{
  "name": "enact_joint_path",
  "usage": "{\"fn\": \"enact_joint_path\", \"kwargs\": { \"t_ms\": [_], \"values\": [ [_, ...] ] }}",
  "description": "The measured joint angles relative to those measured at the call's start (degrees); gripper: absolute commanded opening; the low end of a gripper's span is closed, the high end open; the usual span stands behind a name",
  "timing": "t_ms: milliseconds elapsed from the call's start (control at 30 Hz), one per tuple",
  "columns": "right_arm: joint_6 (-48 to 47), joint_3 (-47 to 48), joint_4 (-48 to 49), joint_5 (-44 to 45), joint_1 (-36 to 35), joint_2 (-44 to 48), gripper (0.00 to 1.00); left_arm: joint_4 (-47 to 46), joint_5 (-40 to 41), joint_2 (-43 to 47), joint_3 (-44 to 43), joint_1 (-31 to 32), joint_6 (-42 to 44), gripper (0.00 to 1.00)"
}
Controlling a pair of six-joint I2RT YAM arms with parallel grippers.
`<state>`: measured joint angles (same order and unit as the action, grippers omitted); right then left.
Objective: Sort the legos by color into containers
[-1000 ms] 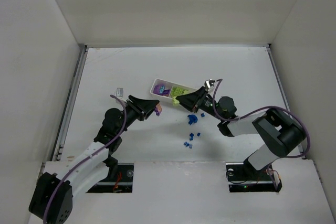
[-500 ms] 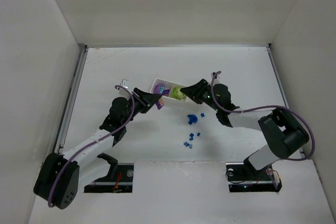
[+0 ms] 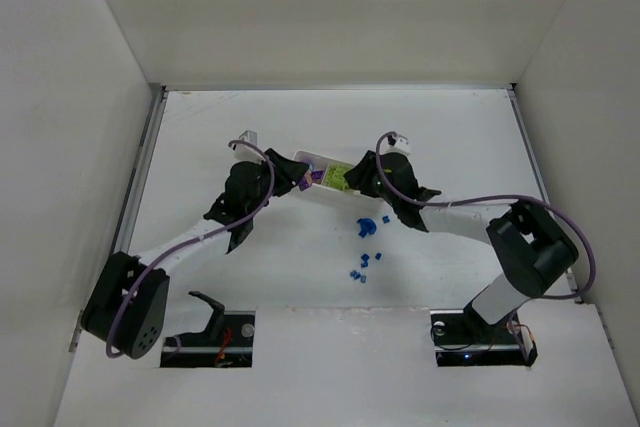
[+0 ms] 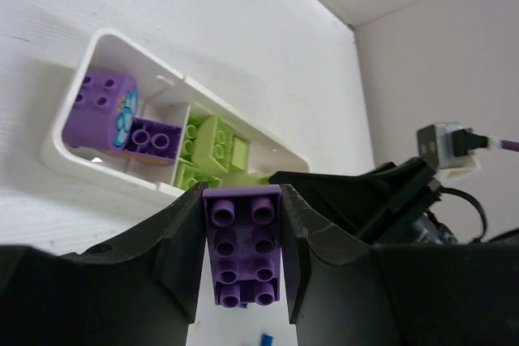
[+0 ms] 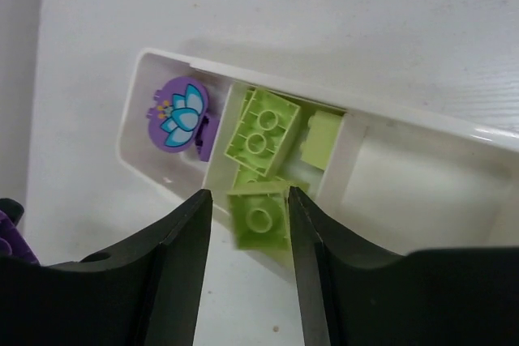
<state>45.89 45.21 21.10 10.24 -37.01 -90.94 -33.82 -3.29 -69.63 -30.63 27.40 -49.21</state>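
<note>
Left gripper [image 4: 242,200]: pinching purple brick [image 4: 242,253], its long axis along the fingers.
Tray [image 4: 268,145]: purple compartment [image 4: 65,131] lies ahead and to your left, nearest this arm.
Right gripper [image 5: 247,200]: over green compartment [image 5: 284,91], with green brick [image 5: 259,218] between the fingers. You cannot tell whether it is gripped.

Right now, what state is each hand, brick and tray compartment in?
left hand: shut on purple brick
right hand: above tray, green brick between its jaws, grip unclear
tray: purple and green compartments partly filled, third empty
blue pieces: loose on table, outside tray
</note>
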Motion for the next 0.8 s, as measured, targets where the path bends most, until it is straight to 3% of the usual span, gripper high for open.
{"fn": "enact_joint_path", "kwargs": {
  "t_ms": [133, 267, 400, 700, 800],
  "values": [
    [-1.40, 0.96, -1.55, 1.55, -0.26, -1.31, 0.53, 0.79, 1.92, -4.31, -2.62, 0.28, 2.82, 0.15],
    [-1.90, 1.55, -1.84, 1.81, -0.59, -1.60, 0.65, 0.85, 3.54, -8.09, -5.49, 0.76, 5.46, 0.15],
    [-2.16, 1.46, -1.92, 1.92, -0.72, -0.94, 0.71, 0.90, 5.09, -11.98, -8.66, 1.18, 8.15, 0.15],
    [-2.23, -5.49, -1.42, 3.85, -2.14, 13.11, 0.72, 0.68, 9.03, -20.59, -14.05, 2.82, 14.23, 0.16],
    [-2.36, -8.92, -1.44, 4.46, -3.23, 17.20, 0.69, 0.76, 11.02, -23.17, -15.34, 3.43, 16.37, 0.17]
  ]
}}
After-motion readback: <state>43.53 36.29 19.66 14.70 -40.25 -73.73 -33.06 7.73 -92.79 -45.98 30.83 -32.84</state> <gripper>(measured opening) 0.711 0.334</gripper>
